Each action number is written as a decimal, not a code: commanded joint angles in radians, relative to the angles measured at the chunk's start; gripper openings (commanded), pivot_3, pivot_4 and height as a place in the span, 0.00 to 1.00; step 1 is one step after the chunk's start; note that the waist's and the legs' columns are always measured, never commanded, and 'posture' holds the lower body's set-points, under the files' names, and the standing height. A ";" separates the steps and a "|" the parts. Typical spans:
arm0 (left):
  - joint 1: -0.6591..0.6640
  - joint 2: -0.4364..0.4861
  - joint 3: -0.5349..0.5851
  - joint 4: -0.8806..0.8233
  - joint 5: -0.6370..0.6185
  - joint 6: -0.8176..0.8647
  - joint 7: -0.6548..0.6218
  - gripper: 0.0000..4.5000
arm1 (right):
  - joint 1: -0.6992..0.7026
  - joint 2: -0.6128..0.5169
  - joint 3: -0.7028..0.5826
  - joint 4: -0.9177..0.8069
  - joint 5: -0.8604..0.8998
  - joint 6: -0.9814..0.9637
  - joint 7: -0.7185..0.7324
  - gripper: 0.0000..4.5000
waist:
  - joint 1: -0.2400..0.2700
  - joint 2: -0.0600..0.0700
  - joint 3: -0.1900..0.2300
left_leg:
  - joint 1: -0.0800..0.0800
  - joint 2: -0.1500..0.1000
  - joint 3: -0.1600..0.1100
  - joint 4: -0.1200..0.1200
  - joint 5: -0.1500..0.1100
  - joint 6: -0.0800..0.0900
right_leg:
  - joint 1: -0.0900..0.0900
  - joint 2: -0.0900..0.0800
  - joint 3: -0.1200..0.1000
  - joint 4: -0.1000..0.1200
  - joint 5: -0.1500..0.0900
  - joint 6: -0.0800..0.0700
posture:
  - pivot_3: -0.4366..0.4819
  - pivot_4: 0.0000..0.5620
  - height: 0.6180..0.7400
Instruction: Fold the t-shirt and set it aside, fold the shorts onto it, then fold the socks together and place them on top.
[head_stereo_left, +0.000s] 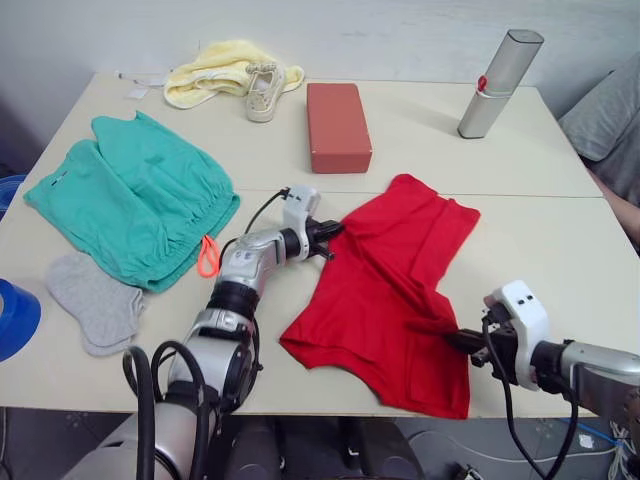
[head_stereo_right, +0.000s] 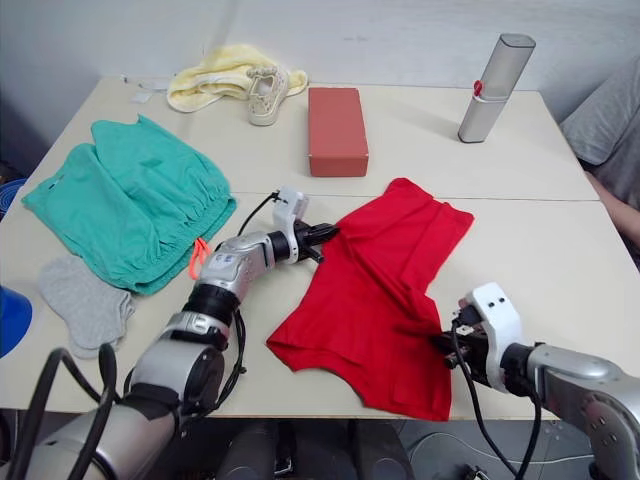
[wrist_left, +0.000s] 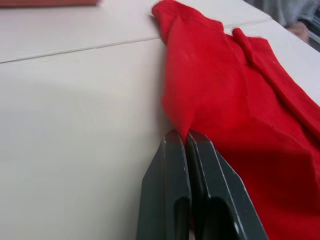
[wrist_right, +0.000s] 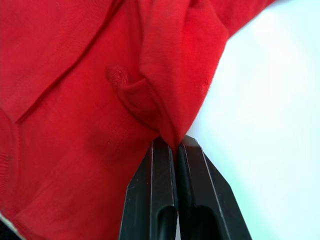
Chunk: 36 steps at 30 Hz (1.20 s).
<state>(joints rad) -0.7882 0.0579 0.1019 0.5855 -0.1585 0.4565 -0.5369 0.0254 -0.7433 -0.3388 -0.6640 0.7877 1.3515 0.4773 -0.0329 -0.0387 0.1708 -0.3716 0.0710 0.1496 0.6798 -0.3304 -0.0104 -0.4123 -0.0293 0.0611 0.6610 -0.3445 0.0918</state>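
Softly rumpled red t-shirt (head_stereo_left: 385, 290), pinched by both hands (head_stereo_left: 330, 238) (head_stereo_left: 462, 340)

The light over my table (head_stereo_left: 520, 240) is bright, soft and even, with no hard glare on its pale top. Shadows are faint and short: a thin one hugs the near edge of the red t-shirt (head_stereo_left: 390, 300), and a soft one lies beside the silver case (head_stereo_left: 497, 85) at the far right. From my wrists the shirt's far folds go soft, but my own fingers (wrist_left: 175, 195) stay sharp close to the lens.
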 joint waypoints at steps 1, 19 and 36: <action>0.086 0.000 0.015 -0.230 -0.028 0.097 0.092 0.00 | -0.039 -0.041 0.048 0.058 -0.036 -0.063 0.033 0.00 | 0.004 0.000 0.000 | 0.000 0.000 0.000 0.000 0.000 0.000 | 0.000 0.000 0.000 0.000 0.000 0.000 | 0.48 0.27 1.00; 0.388 0.229 -0.130 -0.719 -0.003 0.114 0.051 0.15 | -0.103 -0.099 0.094 0.203 -0.046 -0.245 0.212 0.16 | 0.005 0.001 0.000 | 0.000 -0.001 -0.001 0.001 0.000 0.000 | 0.002 -0.002 0.000 -0.001 0.000 0.000 | 0.48 0.27 1.00; 0.384 0.670 -0.232 -0.356 0.110 -1.039 -0.617 0.99 | 0.112 -0.262 0.099 0.766 -0.737 -1.893 0.643 1.00 | 0.003 0.005 0.003 | 0.005 -0.005 0.004 -0.001 0.000 0.004 | 0.007 0.002 -0.003 -0.006 0.001 0.001 | 0.48 0.27 1.00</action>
<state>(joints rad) -0.3839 0.7137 -0.1225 0.1921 -0.0857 -0.4553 -1.1450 0.1584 -1.0035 -0.2606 0.0464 0.1029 -0.3983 1.1359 -0.0295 -0.0338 0.1736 -0.3664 0.0666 0.1534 0.6791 -0.3309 -0.0066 -0.4057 -0.0278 0.0583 0.6552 -0.3435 0.0935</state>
